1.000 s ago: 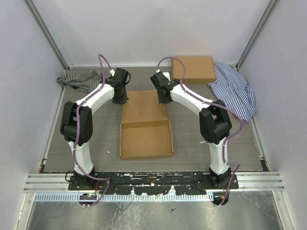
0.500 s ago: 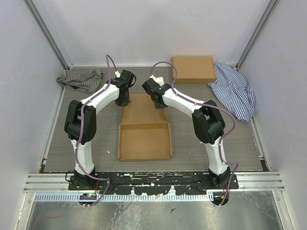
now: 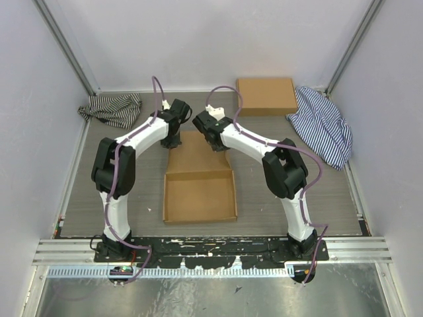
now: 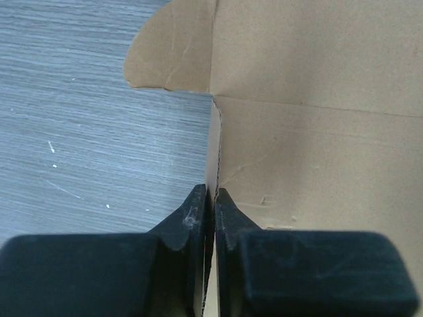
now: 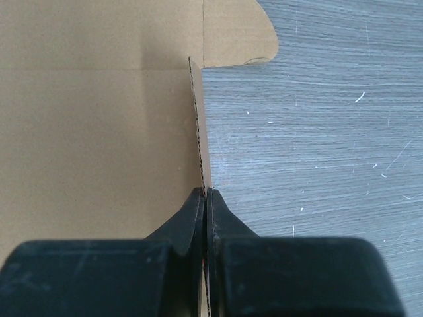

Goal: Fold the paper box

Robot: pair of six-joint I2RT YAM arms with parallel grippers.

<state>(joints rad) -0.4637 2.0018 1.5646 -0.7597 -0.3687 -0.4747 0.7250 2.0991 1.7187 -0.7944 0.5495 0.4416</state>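
The paper box [image 3: 198,191] lies in the middle of the table: a shallow brown tray nearest the arm bases, with its lid panel stretching away from them. My left gripper [image 3: 173,140] is shut on the lid's left side flap, which stands upright between its fingers [image 4: 192,218]. My right gripper [image 3: 218,144] is shut on the right side flap, also on edge. In the left wrist view the gripper [image 4: 213,193] pinches the cardboard edge of the box [image 4: 310,132]. The right wrist view shows the same: the gripper [image 5: 205,190] holds the thin flap, with the box panel [image 5: 99,119] to its left.
A ready-made brown cardboard box [image 3: 266,96] sits at the back right. A striped cloth [image 3: 112,107] lies at the back left and another striped cloth [image 3: 324,125] at the right wall. Grey walls enclose the table on three sides.
Both grippers have moved slightly toward the arm bases, still holding the side flaps up.
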